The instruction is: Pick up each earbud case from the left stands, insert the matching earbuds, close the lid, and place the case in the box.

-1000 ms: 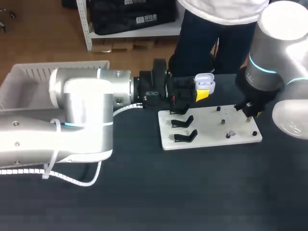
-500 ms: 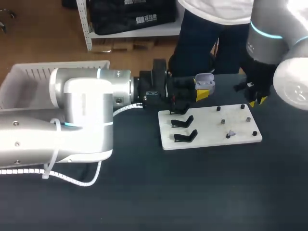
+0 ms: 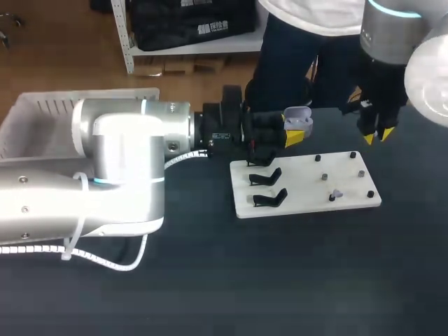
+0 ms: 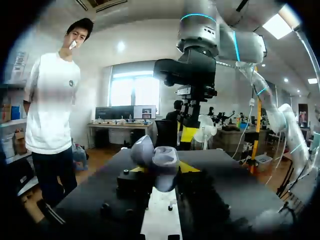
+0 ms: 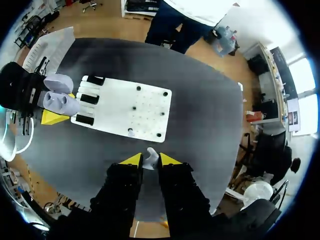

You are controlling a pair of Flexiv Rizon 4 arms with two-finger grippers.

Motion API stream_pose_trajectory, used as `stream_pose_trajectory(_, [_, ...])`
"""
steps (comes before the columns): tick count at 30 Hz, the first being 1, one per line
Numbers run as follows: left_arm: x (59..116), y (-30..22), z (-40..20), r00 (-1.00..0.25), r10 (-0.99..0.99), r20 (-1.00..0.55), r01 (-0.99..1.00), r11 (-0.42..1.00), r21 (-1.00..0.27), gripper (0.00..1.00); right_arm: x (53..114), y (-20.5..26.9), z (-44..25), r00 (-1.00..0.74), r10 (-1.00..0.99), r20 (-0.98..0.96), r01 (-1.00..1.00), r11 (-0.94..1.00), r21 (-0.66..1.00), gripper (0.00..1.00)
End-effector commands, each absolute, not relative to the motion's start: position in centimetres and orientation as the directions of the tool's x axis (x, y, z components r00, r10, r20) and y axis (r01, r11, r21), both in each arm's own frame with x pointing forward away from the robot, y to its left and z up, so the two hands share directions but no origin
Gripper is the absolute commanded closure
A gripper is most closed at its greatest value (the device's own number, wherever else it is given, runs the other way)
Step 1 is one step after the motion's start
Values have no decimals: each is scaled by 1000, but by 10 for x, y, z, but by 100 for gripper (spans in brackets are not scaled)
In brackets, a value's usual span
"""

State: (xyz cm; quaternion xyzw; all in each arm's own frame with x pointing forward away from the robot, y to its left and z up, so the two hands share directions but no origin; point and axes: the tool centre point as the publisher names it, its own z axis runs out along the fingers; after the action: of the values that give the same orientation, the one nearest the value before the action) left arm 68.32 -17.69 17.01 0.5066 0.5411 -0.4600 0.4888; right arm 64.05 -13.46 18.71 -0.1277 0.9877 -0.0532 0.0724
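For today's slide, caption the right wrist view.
Right gripper pinches an earbud over the table, white board ahead; left gripper holds the open case.

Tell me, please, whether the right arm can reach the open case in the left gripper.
Probably yes: the right gripper, shut on an earbud, hangs off to one side of the case with nothing between them, and the case stands open.

Overhead light is falling on the dark table (image 3: 210,280), which is soaking it up with barely a sheen. The white board (image 3: 308,183) is shining brightest, its black stands (image 3: 268,187) casting faint shadows. Soft glare is streaking the silver shell of the left arm (image 3: 133,133). The earbud case (image 4: 156,159) in the left gripper (image 4: 162,168) is looking grey and shaded against the bright room; the earbud (image 5: 151,158) pinched in the right gripper (image 5: 151,161) is gleaming white.
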Motion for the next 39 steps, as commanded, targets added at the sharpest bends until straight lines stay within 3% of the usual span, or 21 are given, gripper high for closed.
stream_pose_trajectory(1, [682,-177,168,-4,90,-996,998,70,3,100,639,-136,187,-957,-259,-134,-243,962,-124,100])
stream_pose_trajectory(6, [682,-177,168,-4,90,-996,998,70,3,100,640,-131,188,-962,-217,-164,-208,976,-68,100])
stream_pose_trajectory(12, [682,-177,168,-4,90,-996,998,70,3,100,646,-128,190,-948,261,-179,263,965,15,100])
stream_pose_trajectory(22, [682,-177,168,-4,90,-996,998,70,3,100,628,-106,213,-750,644,-153,653,757,-19,100])
stream_pose_trajectory(34, [682,-177,168,-4,90,-996,998,70,3,100,628,-101,215,-757,632,-165,643,766,-18,100])
stream_pose_trajectory(39, [682,-177,168,-4,90,-996,998,70,3,100,637,-74,223,-776,603,-186,611,792,18,100])
